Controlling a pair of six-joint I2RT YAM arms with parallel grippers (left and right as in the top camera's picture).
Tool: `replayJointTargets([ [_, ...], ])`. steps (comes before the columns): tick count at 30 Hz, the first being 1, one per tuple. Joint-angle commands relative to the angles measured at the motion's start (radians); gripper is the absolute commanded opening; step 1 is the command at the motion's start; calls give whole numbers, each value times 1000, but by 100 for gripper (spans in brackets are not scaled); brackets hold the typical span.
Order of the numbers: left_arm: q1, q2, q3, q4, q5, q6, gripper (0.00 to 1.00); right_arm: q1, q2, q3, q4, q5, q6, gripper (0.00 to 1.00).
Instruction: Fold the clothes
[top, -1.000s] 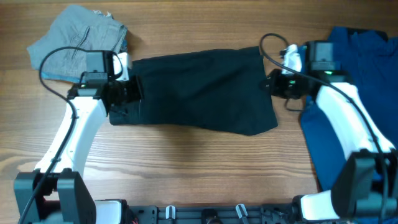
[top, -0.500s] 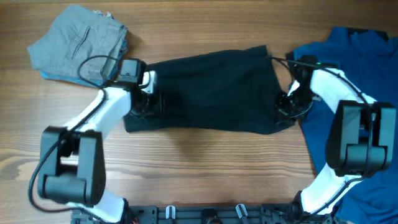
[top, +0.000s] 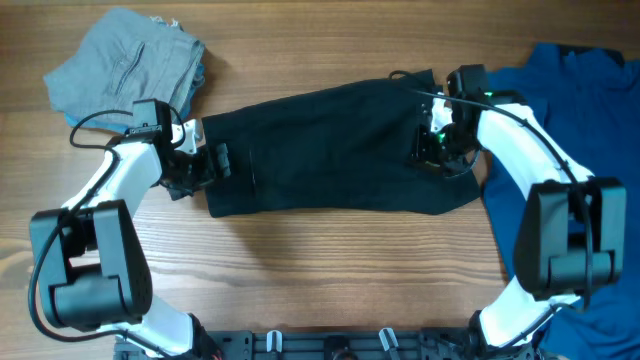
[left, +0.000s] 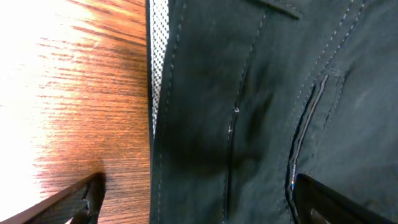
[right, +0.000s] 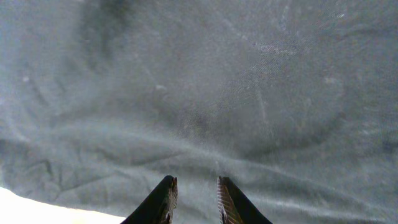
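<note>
The clothes, a pair of black shorts (top: 330, 150), lie flat across the middle of the table. My left gripper (top: 207, 163) is at their left end and stands open. In the left wrist view its wide-apart fingers (left: 198, 183) straddle the waistband edge, where the pale dotted lining (left: 158, 62) shows beside the black fabric (left: 261, 93). My right gripper (top: 432, 150) hovers over the right end of the shorts. In the right wrist view its fingertips (right: 196, 182) stand a little apart with nothing between them, above wrinkled dark cloth (right: 199, 93).
A folded grey denim garment (top: 125, 65) lies at the back left, close to my left arm. A bright blue shirt (top: 575, 150) covers the right side under my right arm. Bare wooden table (top: 300, 270) runs along the front.
My left gripper has opened wide, let go of the waistband edge and drawn back to the left. My right gripper has moved inward over the shorts, its jaws parting slightly.
</note>
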Motion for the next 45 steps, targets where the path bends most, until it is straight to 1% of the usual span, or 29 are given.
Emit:
replayJointTargets([
  [1, -3, 122, -29, 7, 93, 77, 79, 5, 58, -7, 18, 21, 27, 28],
  [2, -12, 142, -29, 7, 97, 92, 71, 5, 65, -7, 18, 21, 27, 27],
  [6, -75, 189, -29, 69, 103, 95, 66, 5, 65, -7, 25, 21, 27, 27],
  [7, -92, 190, -29, 80, 93, 95, 63, 5, 64, -7, 24, 21, 27, 27],
  [8, -105, 190, -28, 84, 80, 95, 48, 5, 64, -7, 21, 21, 27, 26],
  [9, -110, 190, -28, 80, 79, 95, 29, 5, 64, -7, 21, 21, 27, 24],
  [10, -109, 188, -27, 61, 61, 95, 4, 5, 64, -7, 22, 19, 28, 24],
  [11, -103, 183, -18, 19, 29, 95, 4, 5, 63, -6, 21, 13, 27, 24],
  [12, -87, 170, 23, -88, -39, 95, 4, 5, 61, -6, 17, 13, 27, 24],
  [13, -67, 152, 96, -227, -134, 95, 4, 5, 60, -6, 13, 13, 26, 23],
  [15, -22, 122, 346, -548, -362, 95, 4, 5, 58, -6, 14, 13, 27, 23],
  [16, -16, 122, 457, -647, -405, 95, 4, 5, 58, -6, 14, 14, 27, 23],
  [17, -16, 122, 566, -718, -410, 95, 4, 5, 58, -6, 18, 14, 27, 23],
  [18, -21, 122, 633, -756, -399, 94, 4, 5, 58, -6, 19, 14, 26, 23],
  [19, -42, 122, 758, -820, -340, 95, 4, 5, 58, -6, 23, 14, 27, 24],
  [21, -92, 121, 829, -842, -237, 91, 4, 5, 58, -6, 24, 14, 27, 24],
  [25, -244, 124, 816, -828, -101, 82, 4, 5, 58, -6, 24, 14, 28, 24],
  [28, -422, 131, 809, -731, -83, -48, 4, 5, 58, -6, 25, 17, 37, 24],
  [30, -522, 134, 782, -672, -84, -101, 4, 5, 58, -6, 27, 25, 50, 24],
  [34, -673, 135, 656, -504, -84, -219, 4, 5, 58, -6, 29, 25, 50, 24],
  [36, -728, 139, 576, -389, -83, -270, 6, 5, 58, -6, 30, 25, 50, 24],
  [37, -743, 142, 553, -353, -80, -278, 9, 5, 58, -6, 30, 25, 50, 24],
  [38, -758, 146, 537, -327, -80, -278, 16, 5, 58, -6, 32, 25, 50, 25],
  [39, -774, 153, 519, -300, -80, -277, 48, 5, 58, -6, 33, 25, 50, 25],
  [40, -784, 158, 505, -281, -80, -277, 98, 5, 58, -6, 32, 25, 49, 24],
  [41, -794, 167, 500, -272, -80, -277, 100, 5, 58, -6, 31, 25, 49, 24],
  [43, -782, 154, 514, -296, -78, -272, 100, 5, 58, -6, 34, 25, 48, 25],
  [44, -768, 141, 538, -333, -69, -269, 100, 5, 58, -6, 47, 25, 46, 25],
  [45, -744, 117, 589, -402, -60, -261, 100, 5, 58, -5, 69, 25, 43, 28],
])
